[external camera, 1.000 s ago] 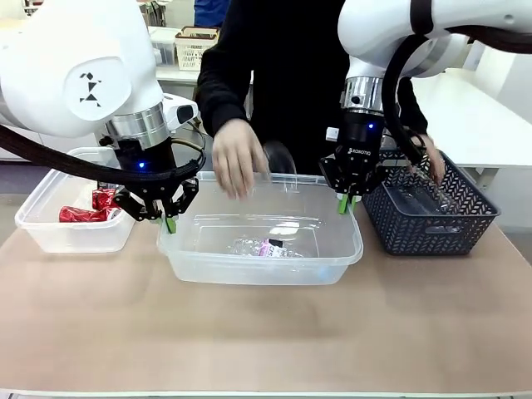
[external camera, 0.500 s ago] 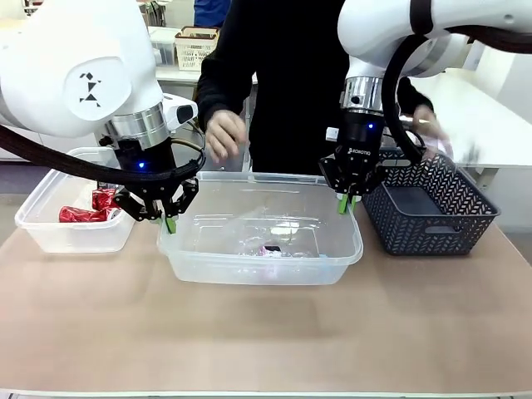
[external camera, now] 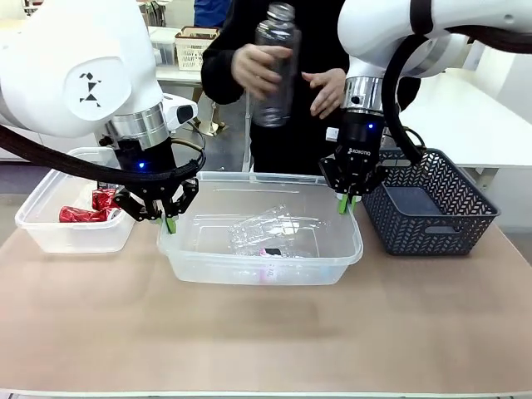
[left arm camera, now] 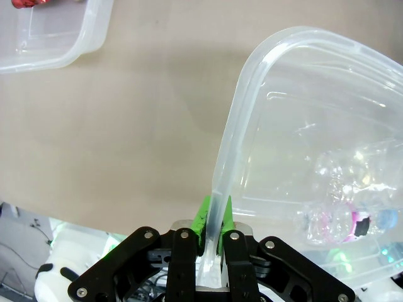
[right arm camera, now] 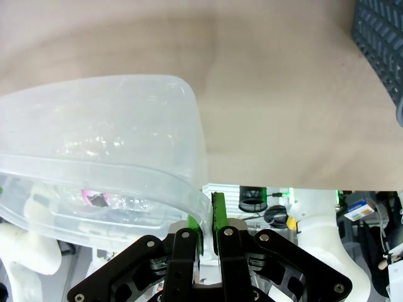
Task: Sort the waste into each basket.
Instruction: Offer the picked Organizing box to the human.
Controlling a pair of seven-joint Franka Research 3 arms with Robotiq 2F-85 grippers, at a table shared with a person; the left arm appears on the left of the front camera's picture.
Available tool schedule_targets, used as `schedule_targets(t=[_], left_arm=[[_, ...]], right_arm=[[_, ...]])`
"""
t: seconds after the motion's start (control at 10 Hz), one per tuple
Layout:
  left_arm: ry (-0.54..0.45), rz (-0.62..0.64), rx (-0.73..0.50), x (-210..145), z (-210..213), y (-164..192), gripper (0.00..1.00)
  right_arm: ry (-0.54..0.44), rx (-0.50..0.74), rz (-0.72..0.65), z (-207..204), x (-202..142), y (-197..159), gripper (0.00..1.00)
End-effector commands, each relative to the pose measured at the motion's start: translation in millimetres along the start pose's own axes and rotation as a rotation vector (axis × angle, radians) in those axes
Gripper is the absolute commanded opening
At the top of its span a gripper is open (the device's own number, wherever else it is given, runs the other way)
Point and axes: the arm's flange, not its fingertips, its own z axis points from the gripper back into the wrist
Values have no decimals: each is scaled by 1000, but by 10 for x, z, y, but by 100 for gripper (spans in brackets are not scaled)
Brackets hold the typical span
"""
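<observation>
Raised since a second ago: person's hand (external camera: 259, 68), at twelve o'clock, now holds a clear bottle (external camera: 273, 66). My left gripper (external camera: 169, 218) and right gripper (external camera: 345, 202) clamp the large tub (external camera: 342, 249), steadying it; crushed bottles (external camera: 270, 234) inside.

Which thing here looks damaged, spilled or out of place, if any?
Nothing is spilled. The bottles in the middle tub and the red cans in the left tub look crushed, as waste would. Each gripper (left, right) pinches the middle tub's rim. The person holds an uncrushed bottle above.
</observation>
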Motion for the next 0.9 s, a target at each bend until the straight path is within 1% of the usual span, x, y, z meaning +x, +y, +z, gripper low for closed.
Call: schedule_targets(t=[0.0, 0.8], left_arm=[[-20, 17, -25, 3, 26, -48, 6], [-20, 17, -25, 3, 26, -48, 6]], right_arm=[[-5, 11, 3, -13, -19, 44, 9], [-5, 11, 3, -13, -19, 44, 9]])
